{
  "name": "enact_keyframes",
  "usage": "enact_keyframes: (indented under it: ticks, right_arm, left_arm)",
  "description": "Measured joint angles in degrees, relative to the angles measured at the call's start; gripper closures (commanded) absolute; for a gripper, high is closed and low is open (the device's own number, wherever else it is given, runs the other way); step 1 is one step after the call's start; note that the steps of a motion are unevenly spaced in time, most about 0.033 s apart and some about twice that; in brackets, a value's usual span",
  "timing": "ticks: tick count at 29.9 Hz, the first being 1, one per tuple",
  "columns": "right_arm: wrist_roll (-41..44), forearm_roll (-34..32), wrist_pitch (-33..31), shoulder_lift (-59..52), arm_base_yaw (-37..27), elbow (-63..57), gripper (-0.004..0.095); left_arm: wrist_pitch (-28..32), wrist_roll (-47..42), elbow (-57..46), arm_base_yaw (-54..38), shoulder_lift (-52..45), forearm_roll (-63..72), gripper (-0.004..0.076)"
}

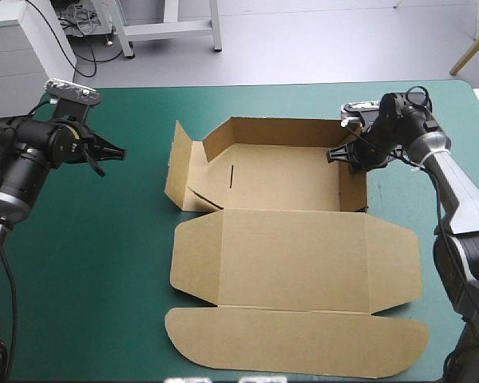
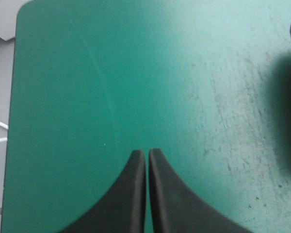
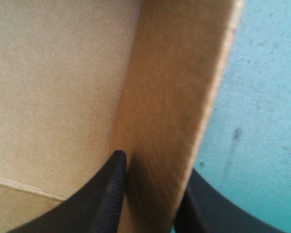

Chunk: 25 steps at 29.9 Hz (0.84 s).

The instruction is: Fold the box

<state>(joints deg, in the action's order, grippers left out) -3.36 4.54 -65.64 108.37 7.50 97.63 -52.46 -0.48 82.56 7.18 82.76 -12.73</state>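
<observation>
A: Brown box (image 1: 291, 239) sits mid-table on the teal-green cover (image 1: 104, 263), far and side walls raised, lid flat toward the near edge.
B: Right gripper (image 1: 341, 155) straddles the right wall. Left gripper (image 1: 118, 152) pressed together over bare cover, left of the box.

In the right wrist view the wall of the box (image 3: 174, 87) is blurry, and most of it is cut off. The wall hides the tip of one black finger (image 3: 208, 208) of the right gripper (image 3: 155, 167). In the left wrist view only a thin dark strip of the box shows. In the high view the right fingertips are too small to tell apart.
</observation>
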Motion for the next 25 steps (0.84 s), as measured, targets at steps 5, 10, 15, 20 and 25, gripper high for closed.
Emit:
enact_keyframes:
  ticks: [5,10,15,20,25]
  right_arm:
    - [1.05,-0.61,-1.21,0.41,0.03,3.21,0.0387]
    - [1.99,-1.06,-3.42,-0.16,0.03,8.45,0.0385]
    - [2.46,-1.06,-4.45,-4.26,0.03,9.12,0.0386]
    - [2.59,-1.06,-4.79,-8.96,0.03,9.28,0.0386]
    - [1.76,-1.46,-4.67,-8.92,0.03,9.28,0.039]
  left_arm:
    - [-1.46,2.36,0.0,-5.76,0.0,5.12,0.0718]
    - [-2.77,2.8,0.0,-9.45,0.26,6.95,0.0718]
    - [-4.1,3.85,0.07,-14.67,2.39,12.11,0.0718]
    - [-5.02,5.25,0.07,-19.36,4.5,20.05,0.0718]
    - [-5.68,6.86,0.07,-20.79,5.97,25.23,0.0718]
